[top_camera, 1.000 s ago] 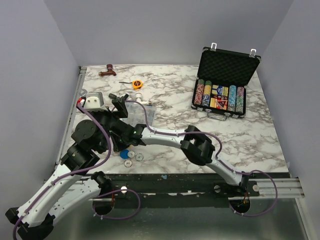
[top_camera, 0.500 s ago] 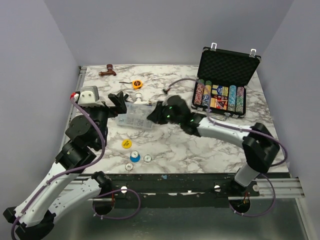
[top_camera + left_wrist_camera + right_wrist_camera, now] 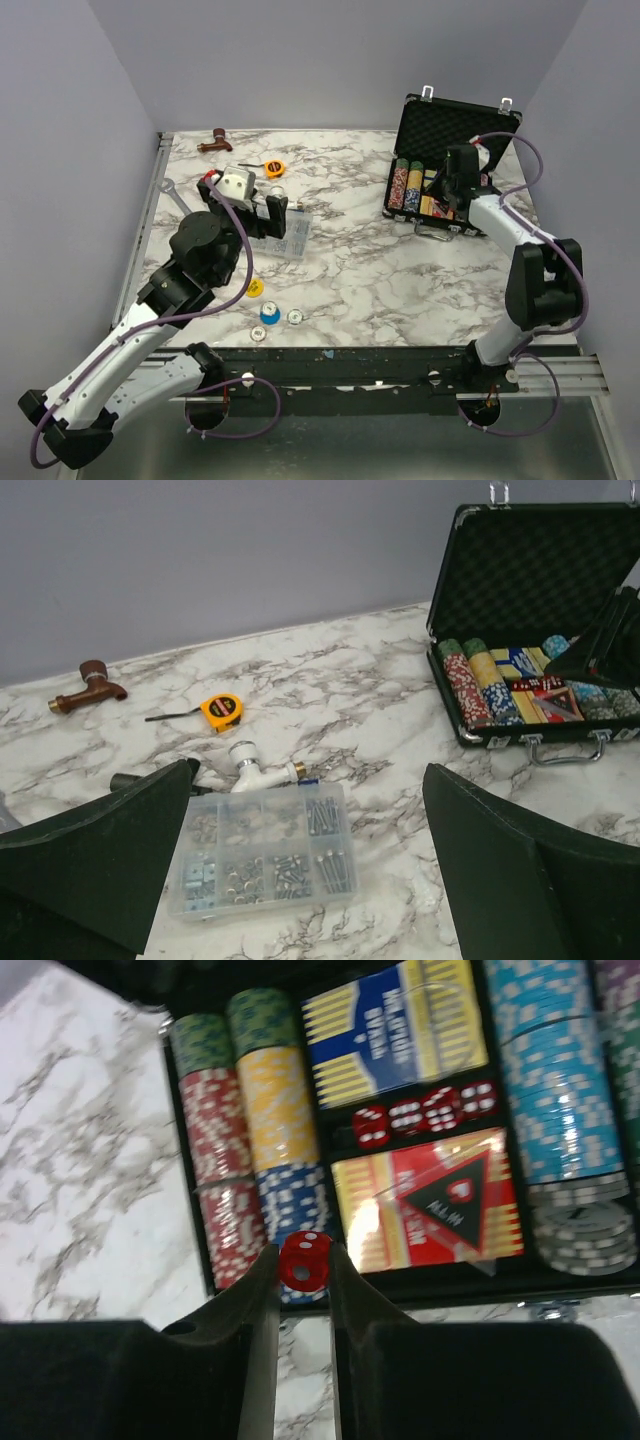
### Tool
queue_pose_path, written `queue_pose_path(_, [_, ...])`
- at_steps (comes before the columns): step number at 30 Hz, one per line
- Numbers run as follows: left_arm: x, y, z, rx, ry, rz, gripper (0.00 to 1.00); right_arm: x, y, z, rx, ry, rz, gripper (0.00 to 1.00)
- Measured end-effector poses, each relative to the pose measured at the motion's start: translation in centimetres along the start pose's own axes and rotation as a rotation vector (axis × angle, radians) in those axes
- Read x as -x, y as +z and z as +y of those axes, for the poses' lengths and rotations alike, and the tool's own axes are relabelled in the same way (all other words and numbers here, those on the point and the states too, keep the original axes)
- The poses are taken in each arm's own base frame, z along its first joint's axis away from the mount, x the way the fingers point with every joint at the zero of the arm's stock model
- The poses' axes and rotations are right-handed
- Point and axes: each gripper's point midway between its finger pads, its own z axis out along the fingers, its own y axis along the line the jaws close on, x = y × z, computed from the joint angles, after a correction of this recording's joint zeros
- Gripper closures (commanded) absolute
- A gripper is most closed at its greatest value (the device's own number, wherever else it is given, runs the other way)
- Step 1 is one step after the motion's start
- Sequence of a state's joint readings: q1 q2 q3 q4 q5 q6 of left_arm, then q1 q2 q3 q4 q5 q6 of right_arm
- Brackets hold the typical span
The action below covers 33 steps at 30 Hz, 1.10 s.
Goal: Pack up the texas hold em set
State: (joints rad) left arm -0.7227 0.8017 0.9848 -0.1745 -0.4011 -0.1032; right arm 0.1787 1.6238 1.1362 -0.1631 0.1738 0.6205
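The left claw (image 3: 245,200) hangs spread wide, holding nothing, near the clear compartment box (image 3: 265,850). A yellow disc (image 3: 255,288), a blue disc (image 3: 269,312) and a white disc (image 3: 295,317) lie on the bench (image 3: 350,270) closer to the arms. At the far right the black case (image 3: 455,125) lies open, its long axis across the bench, lid upright at the back and handle (image 3: 565,750) toward the arms. Over its near rim the right claw (image 3: 302,1268) is clenched on a red die (image 3: 303,1258).

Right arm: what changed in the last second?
It swung from the near left across to the open case, right gripper shut on a red die over the chips. Left arm turned rightward, left gripper open. Case and tape measure unmoved.
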Motion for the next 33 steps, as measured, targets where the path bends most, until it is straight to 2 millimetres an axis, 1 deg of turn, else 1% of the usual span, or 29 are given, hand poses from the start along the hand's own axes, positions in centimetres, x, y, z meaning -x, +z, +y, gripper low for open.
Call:
queue_pose_path(2, [-1.1,-0.2,-0.3,-0.026,0.021,0.017,0.01,0.8,1.4,-2.2,-0.055,0.024,0.003,0.99])
queue_pose_path(4, [-1.0,-0.4,-0.3,-0.033,0.028,0.012,0.01,1.0,2.7,-3.4,-0.087,0.026,0.013,0.99])
queue_pose_path(6, [-0.6,-0.6,-0.5,-0.043,0.027,-0.004,0.01,1.1,4.2,-3.6,-0.102,0.017,0.028,0.99])
queue_pose_path(8, [-0.2,-0.7,-0.7,-0.054,0.024,-0.018,0.01,1.1,5.7,-3.2,-0.100,0.002,0.040,0.99])
queue_pose_path(11, [-0.2,-0.7,-1.1,-0.065,0.027,-0.020,0.01,1.0,7.2,-3.0,-0.105,-0.010,0.052,0.99])
queue_pose_path(13, [-0.3,-0.6,-1.2,-0.068,0.031,-0.019,0.01,0.8,7.4,-3.1,-0.116,-0.014,0.056,0.99])
queue_pose_path(16, [-0.6,-0.6,-1.3,-0.070,0.039,-0.016,0.01,0.7,7.4,-3.7,-0.145,-0.018,0.058,0.99])
queue_pose_path(23, [-0.8,-0.4,-1.3,-0.070,0.045,-0.011,0.01,0.4,7.4,-4.3,-0.174,-0.023,0.063,0.99])
queue_pose_path(31, [-1.5,-0.1,-1.5,-0.072,0.052,0.007,0.01,-0.8,8.5,-5.3,-0.201,-0.027,0.089,0.99])
queue_pose_path(33, [-1.6,0.0,-1.6,-0.073,0.054,0.011,0.01,-0.7,8.8,-5.3,-0.202,-0.027,0.087,0.99])
